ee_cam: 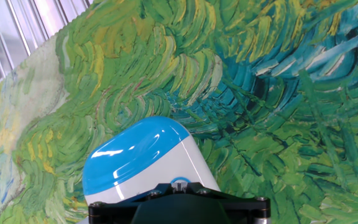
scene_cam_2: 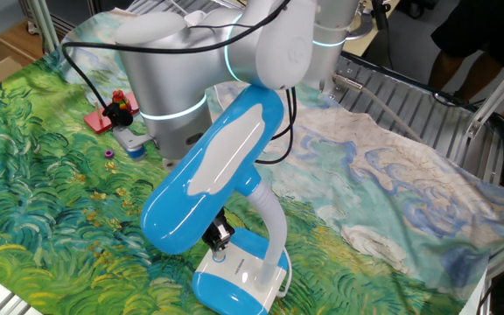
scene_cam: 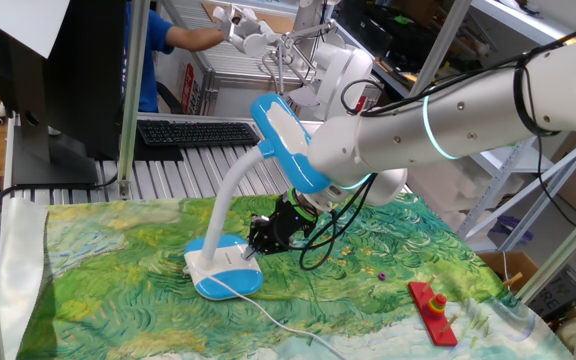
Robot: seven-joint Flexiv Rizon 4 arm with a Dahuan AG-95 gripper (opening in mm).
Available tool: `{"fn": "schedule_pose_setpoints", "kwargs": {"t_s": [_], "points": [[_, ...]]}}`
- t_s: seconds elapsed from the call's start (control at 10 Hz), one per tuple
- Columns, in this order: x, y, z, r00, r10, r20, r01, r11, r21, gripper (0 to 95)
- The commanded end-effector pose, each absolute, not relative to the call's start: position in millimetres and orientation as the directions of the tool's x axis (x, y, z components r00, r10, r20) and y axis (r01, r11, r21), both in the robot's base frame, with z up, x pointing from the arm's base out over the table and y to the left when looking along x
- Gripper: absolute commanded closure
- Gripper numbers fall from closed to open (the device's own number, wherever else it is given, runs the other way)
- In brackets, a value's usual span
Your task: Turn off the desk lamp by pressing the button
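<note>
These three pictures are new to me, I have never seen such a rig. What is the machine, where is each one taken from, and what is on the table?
The big white and grey machine is a robot arm. Its end effector, the dark part at its tip, sits low over the base of a blue and white desk lamp. Two pictures come from fixed cameras on different sides of the table. The third comes from a camera on the hand and looks down at the lamp's base, where the small round button shows right at the black edge of the hand. The table is covered by a green painted-pattern cloth. A red toy also lies on it. Nothing is held. Whether the fingers are open or shut cannot be seen.
</note>
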State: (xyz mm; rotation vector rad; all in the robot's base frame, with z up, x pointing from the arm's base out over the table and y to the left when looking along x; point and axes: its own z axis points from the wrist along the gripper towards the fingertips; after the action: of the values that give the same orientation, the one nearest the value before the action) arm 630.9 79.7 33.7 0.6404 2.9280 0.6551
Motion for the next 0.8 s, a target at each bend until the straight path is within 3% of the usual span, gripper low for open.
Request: {"fn": "schedule_pose_setpoints", "kwargs": {"t_s": [0.1, 0.8], "points": [[634.6, 88.0, 13.8, -0.910, 0.414, 0.017, 0.381, 0.822, 0.422, 95.0], [638.2, 94.3, 2.5, -0.903, 0.430, 0.015, 0.397, 0.819, 0.415, 95.0]]}}
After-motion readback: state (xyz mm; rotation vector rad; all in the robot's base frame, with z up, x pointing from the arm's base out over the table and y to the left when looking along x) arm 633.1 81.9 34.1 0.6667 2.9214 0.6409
